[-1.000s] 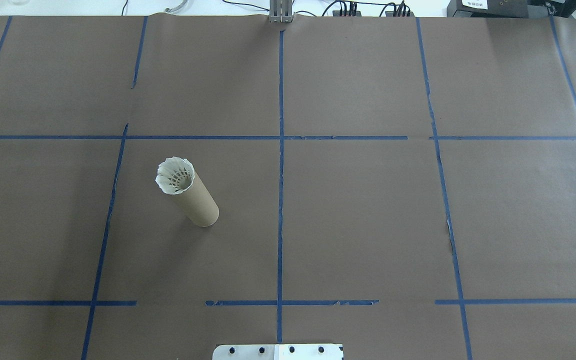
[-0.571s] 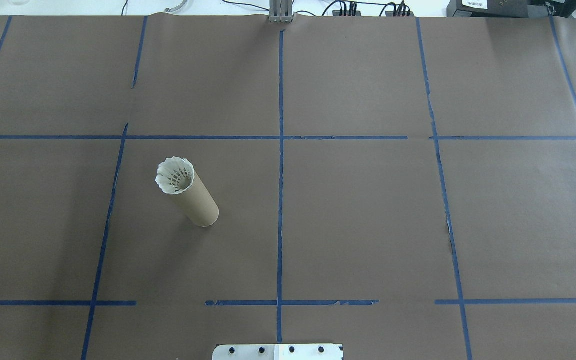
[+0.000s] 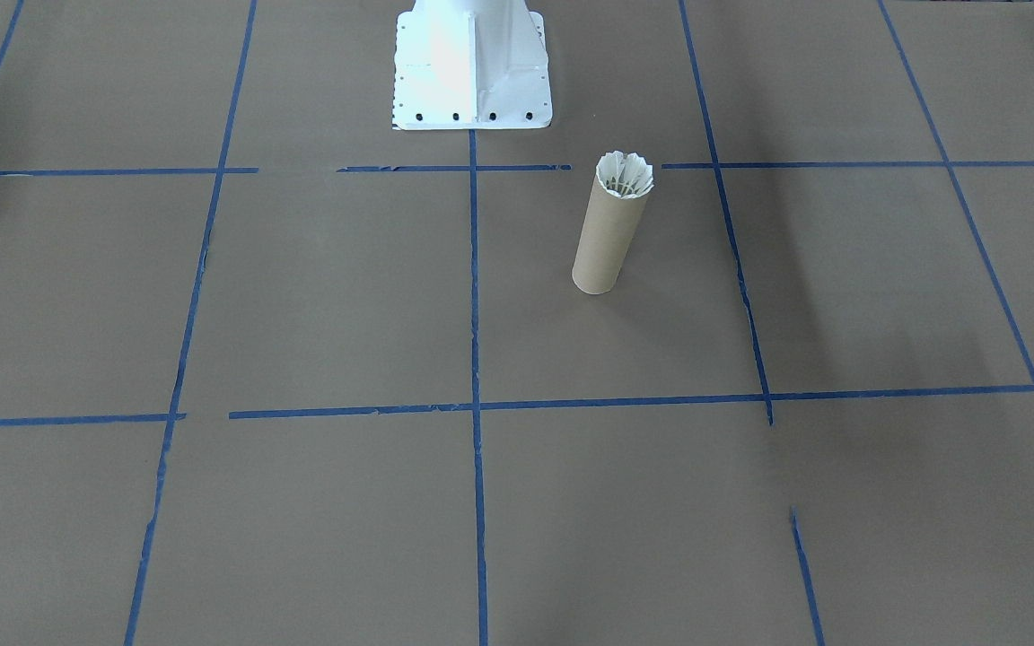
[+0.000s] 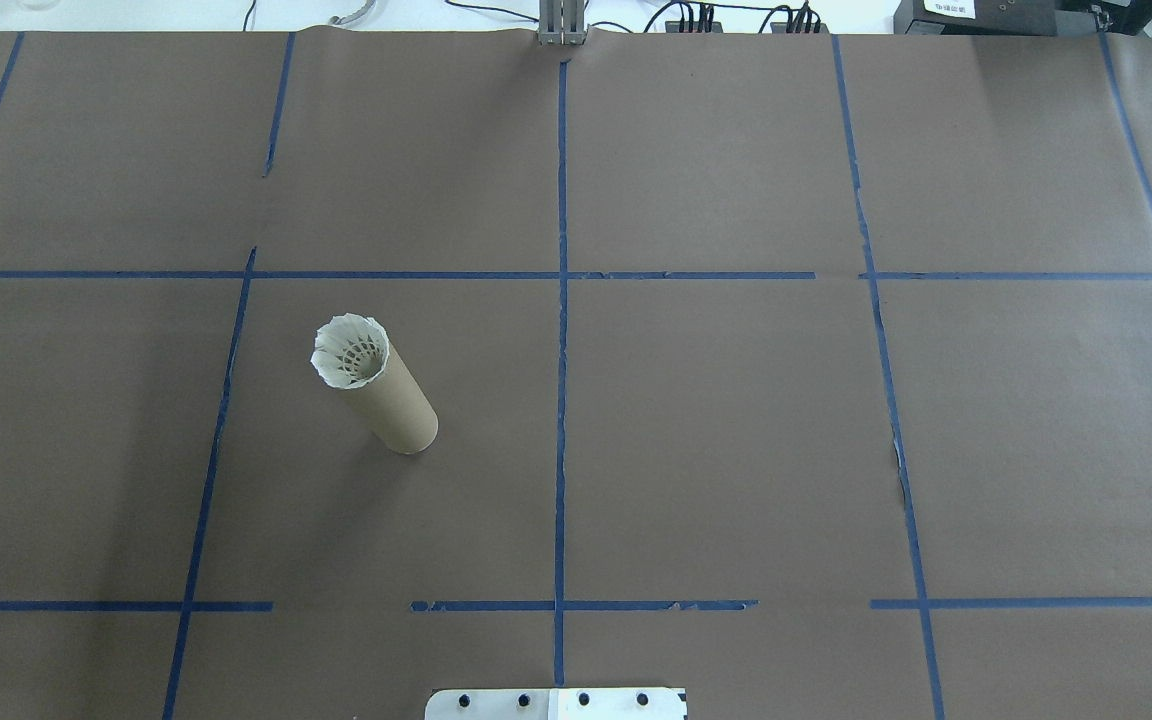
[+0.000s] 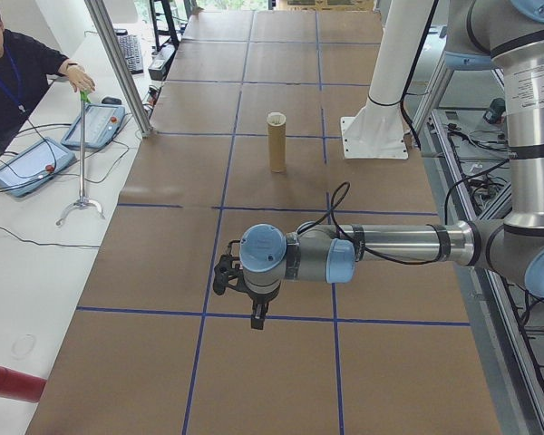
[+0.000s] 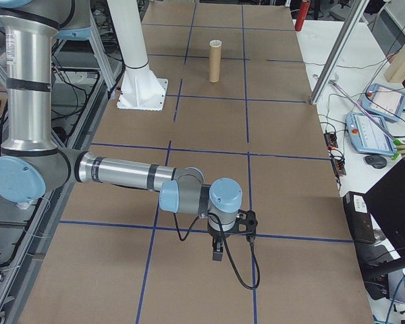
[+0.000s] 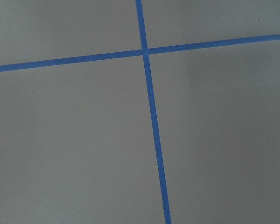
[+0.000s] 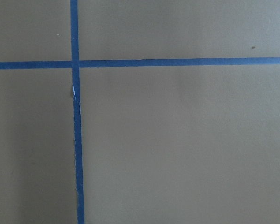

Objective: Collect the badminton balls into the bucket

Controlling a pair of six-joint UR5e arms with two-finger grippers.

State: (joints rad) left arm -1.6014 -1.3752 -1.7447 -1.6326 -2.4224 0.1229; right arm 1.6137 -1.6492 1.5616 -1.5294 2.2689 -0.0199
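One bucket (image 4: 379,390) stands upright on the bench (image 4: 736,450), a badminton ball (image 4: 348,350) seated skirt-up in its mouth; no loose ones are visible, so collection looks complete. Left pincer (image 5: 257,313) and right pincer (image 6: 217,250) hang well apart from the bucket; their spread cannot be judged.

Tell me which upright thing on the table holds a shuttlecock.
The brown cardboard tube: a white feather skirt shows in its mouth. The white pedestal base has none.
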